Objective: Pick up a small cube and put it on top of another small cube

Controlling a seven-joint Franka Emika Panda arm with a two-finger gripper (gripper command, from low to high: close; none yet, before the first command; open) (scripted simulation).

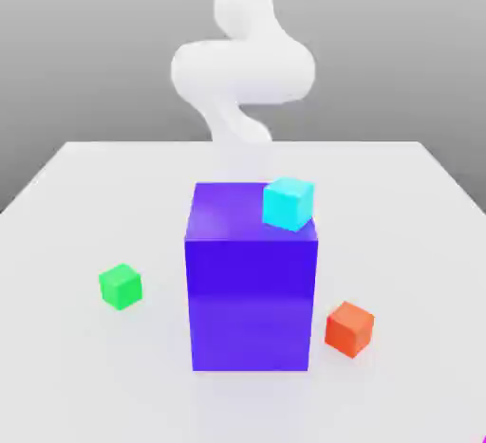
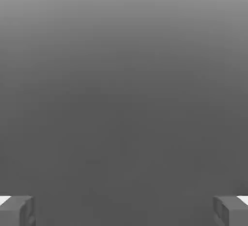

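Green small cube [image 1: 121,286] sits on the pale table [image 1: 66,360] to the left of the big blue-violet block [image 1: 252,304] in the exterior view, its faces turned askew, with a broad strip of open tabletop between it and the block's left edge. More open surface runs from the green cube out towards the table's left edge. Behind the block, past the table's straight far edge, the white arm [image 1: 243,71] rises, and open tabletop lies between that edge and the block's top. The block stands upright, its front face squarely towards the camera. On its top, close to the right edge, is the cyan cube [image 1: 288,204], leaving the left part of that top free. Just right of the block, the orange-red cube [image 1: 349,328] rests on the table, turned at an angle; the gap there is narrower than the one on the green cube's side. Farthest right of the block and nearer the camera, the magenta cube [image 1: 484,439] is cut off by the picture's lower right corner, only a sliver of it visible. In the hand view the gripper [image 2: 124,211] is released, its two fingers spread wide with open room between them
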